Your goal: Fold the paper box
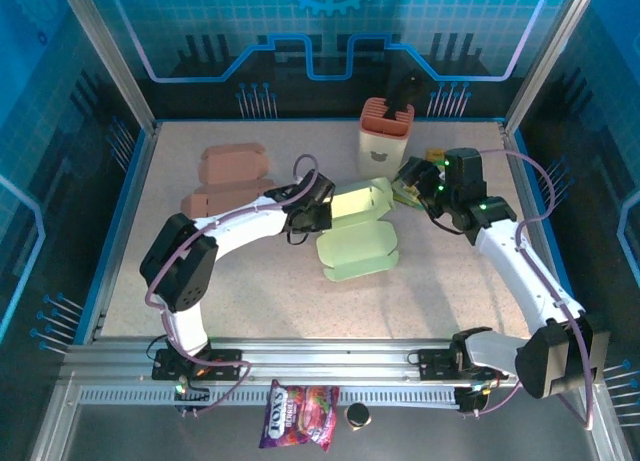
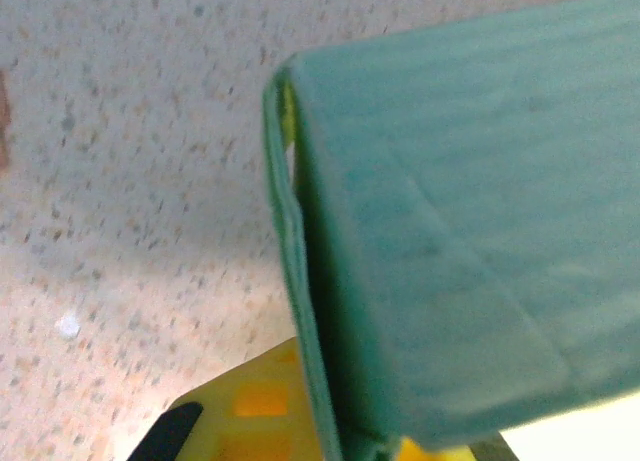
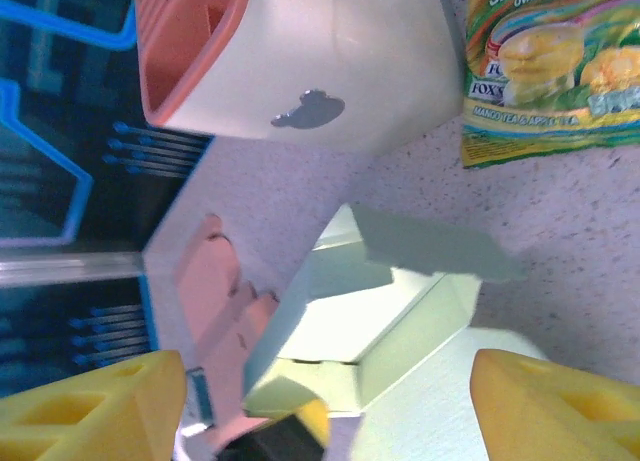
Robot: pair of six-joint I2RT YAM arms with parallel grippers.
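Paper box (image 1: 358,249) half-folded, left hand (image 1: 318,209) clamped on its edge, right hand (image 1: 412,181) open just beside

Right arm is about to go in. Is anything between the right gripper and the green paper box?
Nothing visible. The open right gripper faces the green paper box directly across bare tabletop. The candy bag and the white container sit beyond it, off the approach line.

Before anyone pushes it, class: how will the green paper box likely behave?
The green paper box is probably light and slides easily on the table. Its thin walls, with one panel lying flat, likely flex rather than resist.
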